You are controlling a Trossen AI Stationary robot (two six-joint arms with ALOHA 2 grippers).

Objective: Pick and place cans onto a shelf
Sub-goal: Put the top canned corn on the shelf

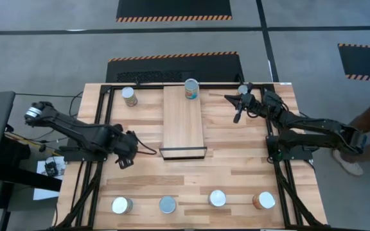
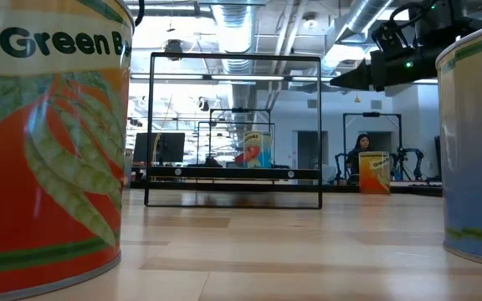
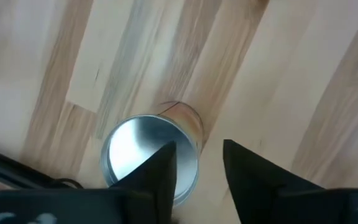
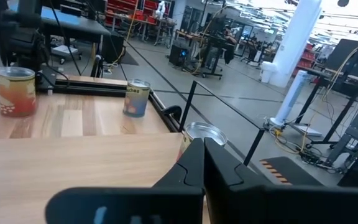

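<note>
From above I see my left gripper [image 1: 122, 162] beside the shelf [image 1: 184, 122], which carries one can [image 1: 191, 88]. My left wrist view shows fingers [image 3: 160, 171] parted over another can [image 3: 149, 157]. My right gripper [image 4: 199, 163] is closed, empty.

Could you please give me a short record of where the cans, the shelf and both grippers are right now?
shelf: mid-table, one can on its far end
second can: on the table, left of the shelf's far end
four cans: row along the near edge
left gripper: open, above another can, not gripping
right gripper: shut, empty, right of the shelf
</note>
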